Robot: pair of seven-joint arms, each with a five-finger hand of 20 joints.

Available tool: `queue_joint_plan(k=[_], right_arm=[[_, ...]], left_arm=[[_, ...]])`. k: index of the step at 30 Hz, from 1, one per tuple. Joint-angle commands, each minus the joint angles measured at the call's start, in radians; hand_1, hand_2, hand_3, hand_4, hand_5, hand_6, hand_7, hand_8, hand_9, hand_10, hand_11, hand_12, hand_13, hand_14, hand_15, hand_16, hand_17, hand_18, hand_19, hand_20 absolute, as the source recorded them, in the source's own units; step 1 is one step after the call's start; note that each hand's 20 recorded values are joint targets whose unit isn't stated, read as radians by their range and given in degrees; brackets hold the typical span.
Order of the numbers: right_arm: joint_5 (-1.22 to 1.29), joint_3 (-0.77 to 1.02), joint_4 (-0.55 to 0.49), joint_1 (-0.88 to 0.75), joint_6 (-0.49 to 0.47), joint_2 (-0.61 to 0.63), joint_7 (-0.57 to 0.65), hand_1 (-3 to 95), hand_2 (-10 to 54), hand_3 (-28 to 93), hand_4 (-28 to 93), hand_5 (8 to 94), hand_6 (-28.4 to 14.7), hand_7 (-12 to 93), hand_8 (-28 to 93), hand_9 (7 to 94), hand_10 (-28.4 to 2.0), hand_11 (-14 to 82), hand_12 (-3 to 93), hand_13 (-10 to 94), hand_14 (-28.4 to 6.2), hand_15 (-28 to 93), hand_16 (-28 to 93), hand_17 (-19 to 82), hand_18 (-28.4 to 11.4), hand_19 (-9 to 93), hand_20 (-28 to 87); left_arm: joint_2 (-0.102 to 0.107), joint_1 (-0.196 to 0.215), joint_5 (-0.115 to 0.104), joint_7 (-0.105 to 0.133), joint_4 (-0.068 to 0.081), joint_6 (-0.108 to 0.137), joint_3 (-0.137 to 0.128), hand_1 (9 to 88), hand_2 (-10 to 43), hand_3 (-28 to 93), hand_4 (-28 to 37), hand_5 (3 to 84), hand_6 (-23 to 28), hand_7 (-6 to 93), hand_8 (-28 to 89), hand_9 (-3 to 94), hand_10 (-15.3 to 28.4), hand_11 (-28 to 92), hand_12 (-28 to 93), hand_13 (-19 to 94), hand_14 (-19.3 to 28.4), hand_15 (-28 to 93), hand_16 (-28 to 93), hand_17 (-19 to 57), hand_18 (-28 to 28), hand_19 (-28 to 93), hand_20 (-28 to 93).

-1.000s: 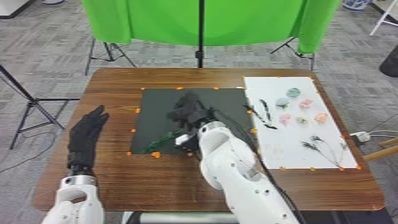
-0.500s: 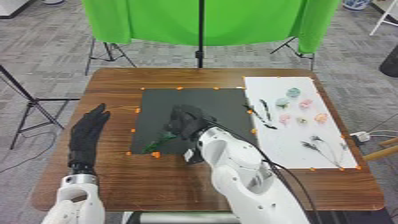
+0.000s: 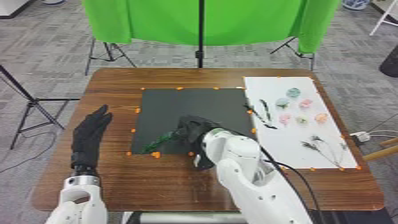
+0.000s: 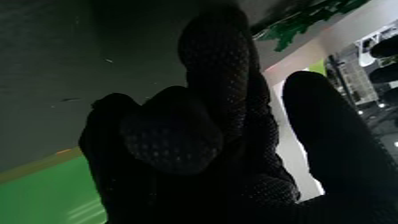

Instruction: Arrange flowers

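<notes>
Step, as judged: placing greenery. Right hand (image 3: 197,126) looks released, thumb apart; green sprig (image 3: 160,142) lies just left of it on black sheet (image 3: 169,107). Left hand (image 3: 89,132) relaxed. Next: lift clear without dragging sprig, then reach rightward for dark stem (image 3: 266,107).

A green cloth (image 3: 151,25) hangs behind a black pole (image 3: 201,35).
</notes>
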Motion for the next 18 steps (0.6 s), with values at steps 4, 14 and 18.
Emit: queue_joint_plan(k=[4, 14, 18], right_arm=[[-0.125, 0.015, 0.108, 0.042, 0.019, -0.048, -0.039, 20.4, 17.1, 69, 7, 70.0, -0.3, 13, -9, 89.9, -14.6, 41.6, 26.8, 94, -4.2, 62, 29, 70, -11.3, 93, 56], [-0.168, 0.031, 0.165, 0.061, 0.039, -0.082, -0.061, 20.8, 15.9, 69, 7, 69.3, -0.3, 13, -9, 89.6, -14.5, 41.9, 26.8, 94, -4.3, 62, 29, 70, -11.3, 93, 56], [-0.16, 0.039, 0.189, 0.076, 0.033, -0.106, -0.064, 20.8, 16.0, 69, 7, 68.4, -0.3, 13, -9, 89.6, -14.6, 41.9, 26.8, 94, -4.3, 62, 29, 70, -11.4, 93, 56]], left_arm=[[-0.017, 0.004, -0.009, -0.006, 0.006, -0.018, 0.015, 17.2, 4.5, 66, -28.3, 47.1, 3.4, 9.5, -6, 42.7, 13.0, 16, 14, 32, 13.0, 9, 1, 8.3, 9.9, 2, 20], [-0.022, -0.003, -0.013, -0.005, 0.012, -0.027, 0.018, 17.9, 4.2, 67, -28.3, 47.1, 3.3, 9.5, -6, 42.6, 13.0, 16, 14, 32, 13.0, 9, 2, 8.3, 9.9, 3, 20], [-0.024, -0.01, -0.014, -0.005, 0.016, -0.028, 0.021, 18.0, 4.1, 67, -28.3, 47.1, 3.4, 9.5, -6, 42.7, 13.0, 16, 14, 32, 13.0, 9, 2, 8.3, 9.8, 3, 20]])
